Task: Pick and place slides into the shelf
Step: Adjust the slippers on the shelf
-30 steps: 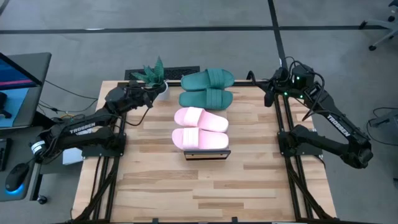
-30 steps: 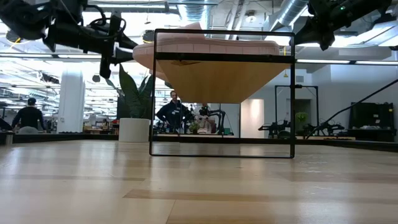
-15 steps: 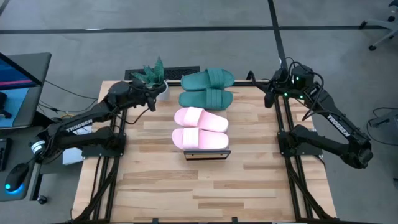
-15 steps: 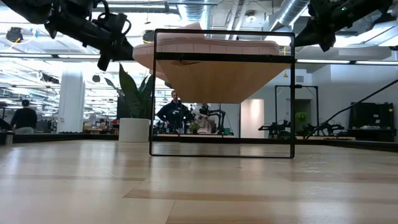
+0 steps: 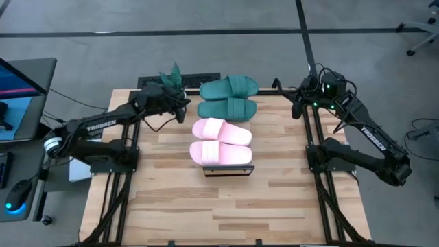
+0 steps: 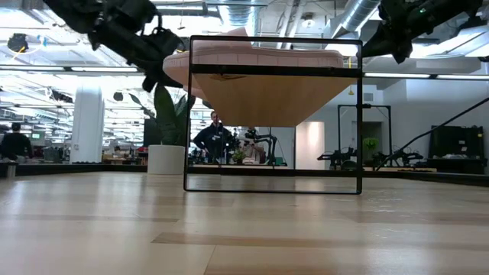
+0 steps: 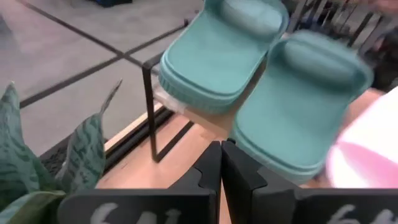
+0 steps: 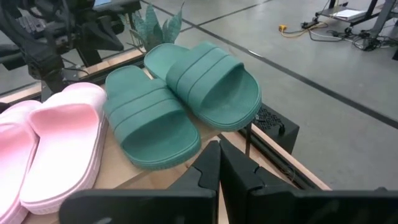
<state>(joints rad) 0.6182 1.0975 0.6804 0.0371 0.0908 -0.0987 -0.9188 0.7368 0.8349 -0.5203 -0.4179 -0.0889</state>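
Two dark green slides and two pale pink slides lie sole-down in a row on the shelf's plank top. The low view shows the shelf's dark frame with a pink slide on top. My left gripper is shut and hovers just left of the green slides, touching nothing; the left wrist view shows their ends ahead of the shut fingers. My right gripper is shut and waits off the shelf's right side, facing the green slides.
A potted plant stands at the table's far left, right beside my left gripper; its leaves fill the near side of the left wrist view. Bare wooden table lies in front of the shelf. People stand in the room beyond.
My left arm has swung toward the table's right, from beside the plant toward the green slides, with its fingers closing shut. The slides, the shelf and my right arm have kept still.
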